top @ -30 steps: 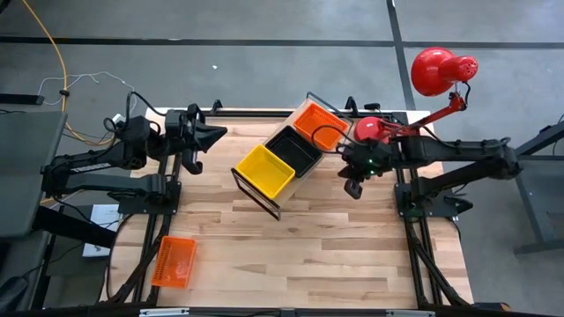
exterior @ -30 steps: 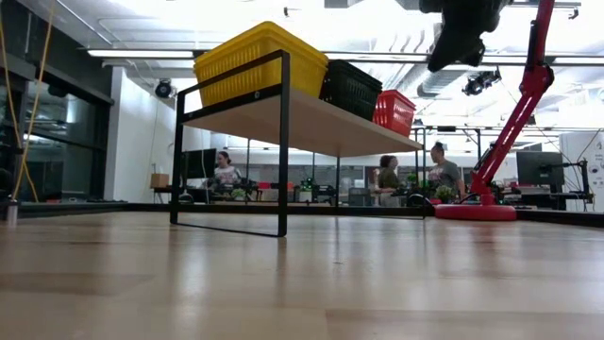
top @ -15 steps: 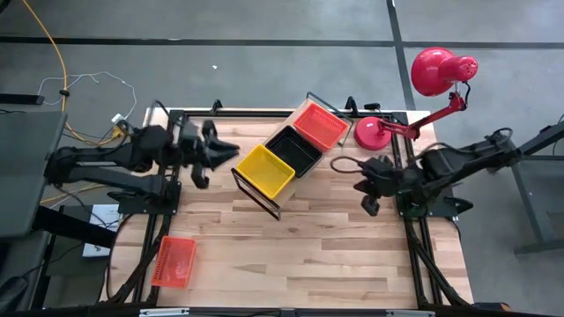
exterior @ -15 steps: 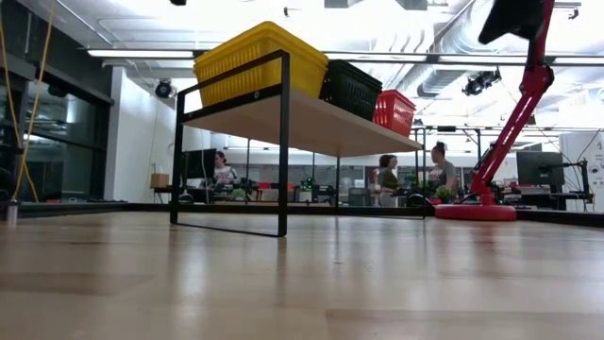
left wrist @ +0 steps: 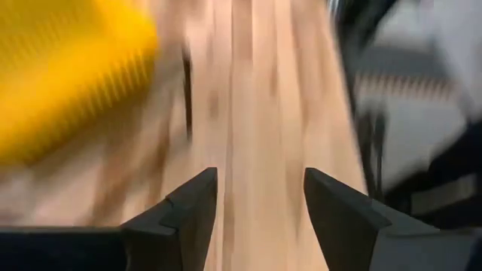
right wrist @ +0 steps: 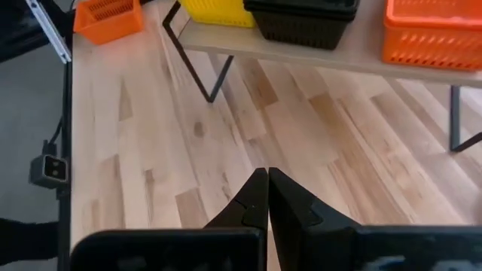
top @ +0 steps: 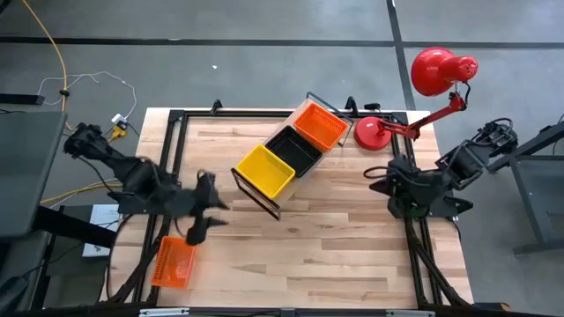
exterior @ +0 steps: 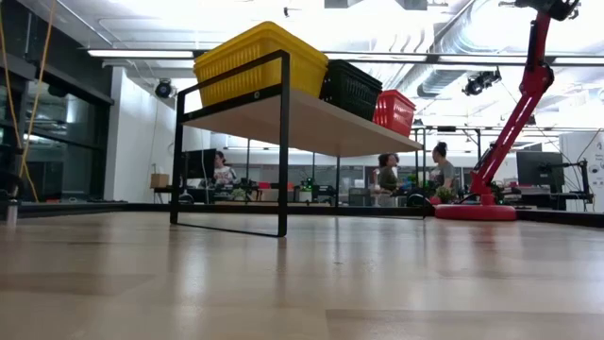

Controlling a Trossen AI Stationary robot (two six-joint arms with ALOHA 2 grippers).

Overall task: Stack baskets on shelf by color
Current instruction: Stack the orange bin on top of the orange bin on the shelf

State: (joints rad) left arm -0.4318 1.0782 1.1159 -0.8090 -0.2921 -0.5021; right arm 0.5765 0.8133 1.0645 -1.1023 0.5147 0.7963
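- Small rectangular orange plastic mesh basket (top: 174, 261) lies loose on the big wooden tabletop (top: 335, 238), far out at 7 o'clock near the edge, well apart from everything else
- Long light-wood shelf on thin black wire frame (top: 257, 195) sits at roughly 12 o'clock on the table, set on a diagonal; it carries a yellow mesh basket (top: 264, 170), a black mesh basket (top: 294, 150) and a second orange mesh basket (top: 321, 125) in a row, side by side
- Left gripper (top: 199, 218) hovers just beside the loose orange basket, at its 1 o'clock; fingers (left wrist: 188, 211) spread apart, nothing between them
- Right gripper (top: 381, 180) parked at 3 o'clock by the table rim; fingers pressed together, holding nothing
- Risk, as I judge it: basket sits close to the table edge, so a glancing descent could shove it off the side
- Risk: thin perforated wall is likely to flex; a pinch on one rim may let it tilt or slip in transit
- Risk: nesting into the orange one at the shelf's far end means a long reach across; clipping the yellow or black basket could drag them along the smooth board
- Textures: baskets glossy, ribbed, lattice-sided; tabletop planked and lightly grained; red lamp base (top: 371, 133) round and smooth, just beside the shelf's orange end
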